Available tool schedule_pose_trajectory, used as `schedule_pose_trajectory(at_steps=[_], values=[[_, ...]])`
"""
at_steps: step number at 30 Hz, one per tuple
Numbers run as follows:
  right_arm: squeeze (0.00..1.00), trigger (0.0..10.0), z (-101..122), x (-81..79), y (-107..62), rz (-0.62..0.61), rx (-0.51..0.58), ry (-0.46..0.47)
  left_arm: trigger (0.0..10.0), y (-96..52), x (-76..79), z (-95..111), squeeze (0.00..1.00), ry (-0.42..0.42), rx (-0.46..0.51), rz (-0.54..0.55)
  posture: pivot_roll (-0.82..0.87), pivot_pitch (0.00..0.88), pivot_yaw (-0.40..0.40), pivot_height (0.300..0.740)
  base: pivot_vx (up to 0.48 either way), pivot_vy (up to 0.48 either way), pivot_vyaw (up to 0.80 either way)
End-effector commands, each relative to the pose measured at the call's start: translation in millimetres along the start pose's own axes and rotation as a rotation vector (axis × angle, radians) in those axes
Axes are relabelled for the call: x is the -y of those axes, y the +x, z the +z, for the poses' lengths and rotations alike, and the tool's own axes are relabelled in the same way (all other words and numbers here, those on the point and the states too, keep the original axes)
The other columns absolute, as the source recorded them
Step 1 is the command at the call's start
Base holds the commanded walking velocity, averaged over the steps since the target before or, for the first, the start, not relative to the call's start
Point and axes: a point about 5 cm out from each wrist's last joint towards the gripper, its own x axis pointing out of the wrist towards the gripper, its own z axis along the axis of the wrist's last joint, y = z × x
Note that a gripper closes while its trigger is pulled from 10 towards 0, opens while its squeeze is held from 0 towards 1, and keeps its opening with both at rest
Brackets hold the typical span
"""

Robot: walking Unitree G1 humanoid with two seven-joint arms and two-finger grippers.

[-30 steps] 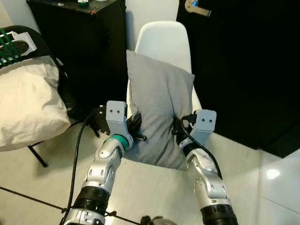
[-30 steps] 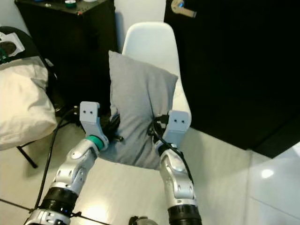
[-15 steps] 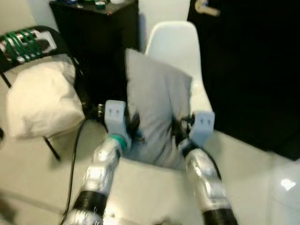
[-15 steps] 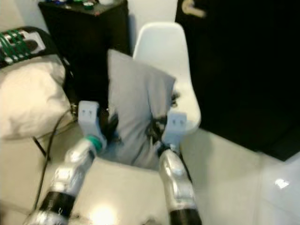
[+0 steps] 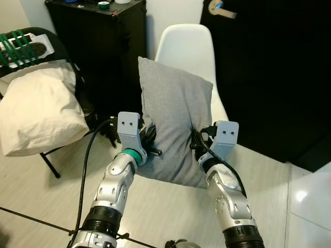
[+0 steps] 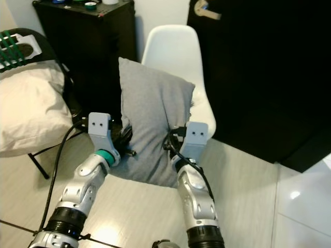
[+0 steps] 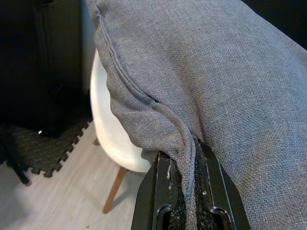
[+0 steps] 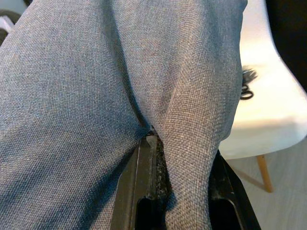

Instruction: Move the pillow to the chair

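In the left eye view, the scene has slid a little against the blurred frame half a second ago, which reads as the camera moving with the robot; the grey pillow [image 5: 176, 129] sits in the same place between the two arms, so the carry is steady and the white chair [image 5: 183, 49] now stands sharp at upper centre, just behind the pillow. The left gripper [image 5: 147, 139] pinches the pillow's left edge at centre left, and the right gripper [image 5: 198, 138] pinches its right edge at centre. A cream cushion [image 5: 39, 113] lies at the left of the frame. In the right eye view, the pillow hangs upright at centre, its top corner overlapping the chair back, its lower edge still short of the seat; the placing step looks not yet done. In the left wrist view, two black fingers [image 7: 153, 191] at lower centre are pressed together on the pillow's seam, the chair seat visible beyond at centre left. In the right wrist view, the fingers [image 8: 139, 191] at lower centre clamp a fold of grey fabric, with the seat at the right.
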Motion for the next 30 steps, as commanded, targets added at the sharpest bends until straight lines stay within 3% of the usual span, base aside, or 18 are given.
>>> schedule_pose_trajectory(at_steps=[1,9,25,30], values=[[0.0,10.0,2.0,-21.1,1.7,0.08,0.018,0.02,10.0,3.2,18.3,2.7,0.0,0.004,0.02,-0.1,-0.07,0.014,0.03,0.74,0.0,0.0,0.0],[0.0,10.0,1.6,-20.0,0.9,0.077,0.018,0.018,10.0,3.1,19.3,3.5,0.0,-0.011,0.03,-0.107,-0.08,0.013,0.028,0.74,0.221,0.0,0.0],[0.0,10.0,2.8,-18.4,1.0,0.073,0.022,0.021,10.0,3.7,19.8,5.0,0.0,-0.022,0.036,-0.112,-0.08,0.022,0.033,0.74,0.371,0.0,-0.8],[0.0,10.0,3.3,-18.2,1.5,0.071,0.025,0.019,10.0,4.2,19.0,5.6,0.0,-0.023,0.037,-0.11,-0.08,0.026,0.031,0.74,0.372,0.0,0.0]])
